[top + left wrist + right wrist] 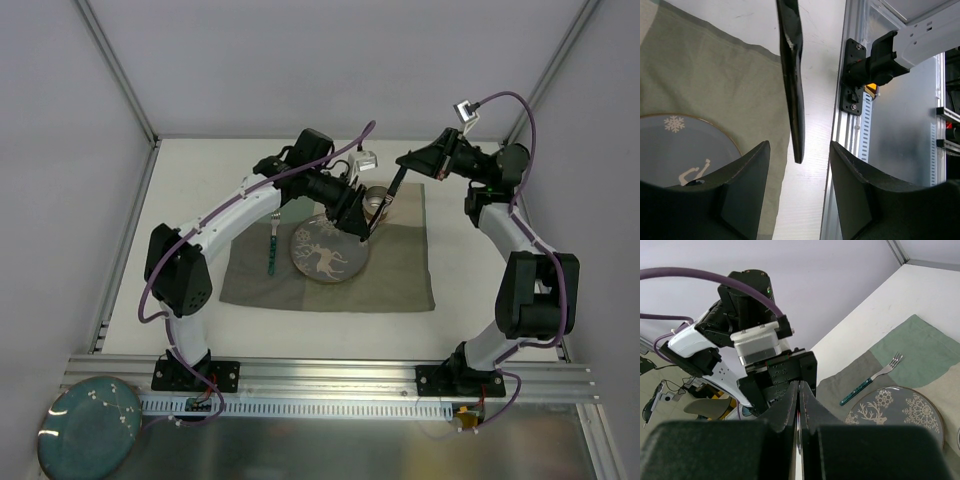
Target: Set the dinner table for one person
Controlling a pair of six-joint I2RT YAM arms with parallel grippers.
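Observation:
On the white dinner table (pixel 190 180) lies a green-and-beige mat (pixel 400 280). It carries a deer-pattern plate (pixel 328 252) and, left of the plate, a teal-handled fork (pixel 272 245). My right gripper (pixel 404 163) is shut on a thin dark utensil (pixel 393 188) that hangs down beside a metal cup (pixel 377 196). In the right wrist view the gripper (pixel 800 385) pinches a thin sliver. My left gripper (pixel 362 226) hovers over the plate's right edge. Its jaws (pixel 799 147) are open, and the tip of the utensil (pixel 792 85) hangs just ahead of them without touching.
A teal plate (pixel 90 425) sits off the table at the near left, below the aluminium rail (pixel 330 375). Grey walls and frame bars close in the table at the back and sides. The right arm's base (pixel 860 75) is bolted to the rail.

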